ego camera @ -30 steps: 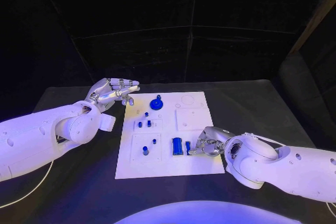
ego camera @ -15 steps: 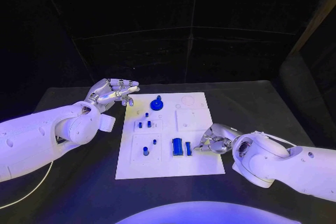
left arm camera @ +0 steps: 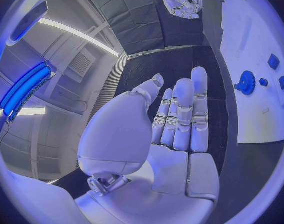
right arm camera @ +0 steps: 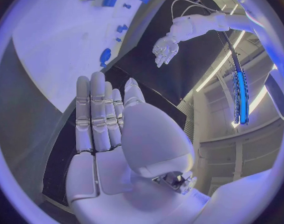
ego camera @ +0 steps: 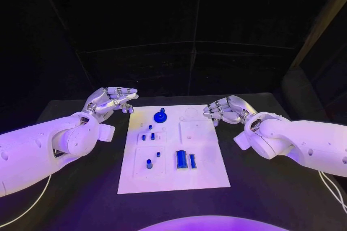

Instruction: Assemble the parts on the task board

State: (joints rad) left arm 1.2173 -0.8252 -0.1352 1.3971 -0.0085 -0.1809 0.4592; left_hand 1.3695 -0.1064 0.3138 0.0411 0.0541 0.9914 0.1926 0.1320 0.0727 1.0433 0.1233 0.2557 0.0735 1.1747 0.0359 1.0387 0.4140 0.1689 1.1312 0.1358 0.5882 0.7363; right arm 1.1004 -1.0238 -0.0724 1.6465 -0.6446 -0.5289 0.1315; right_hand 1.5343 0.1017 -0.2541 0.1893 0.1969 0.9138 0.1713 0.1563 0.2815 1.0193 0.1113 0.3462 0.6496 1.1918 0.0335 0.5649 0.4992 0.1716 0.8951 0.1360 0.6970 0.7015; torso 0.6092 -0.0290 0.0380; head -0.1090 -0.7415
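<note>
The white task board (ego camera: 173, 178) lies in the middle of the black table. A round blue knob (ego camera: 160, 117) stands near its far edge, and several small blue pegs (ego camera: 148, 137) sit in its left half. Two upright blue blocks (ego camera: 183, 159) stand at the near middle. My left hand (ego camera: 110, 98) hovers off the board's far left corner, fingers slightly bent and together, holding nothing. My right hand (ego camera: 225, 109) hovers at the far right corner, also empty. The left wrist view shows the flat palm (left arm camera: 173, 119), the board (left arm camera: 248, 35) and the knob (left arm camera: 246, 81).
The right wrist view shows my right hand (right arm camera: 111, 114) above the table beside the board (right arm camera: 49, 35), with the knob (right arm camera: 105, 56) and my left hand (right arm camera: 164, 50) beyond. Black table (ego camera: 275, 156) surrounds the board on all sides.
My right hand has left the spot beside the blue blocks at the board's near right, moved to the far right corner and spread its fingers. My left hand drew back slightly from the board.
</note>
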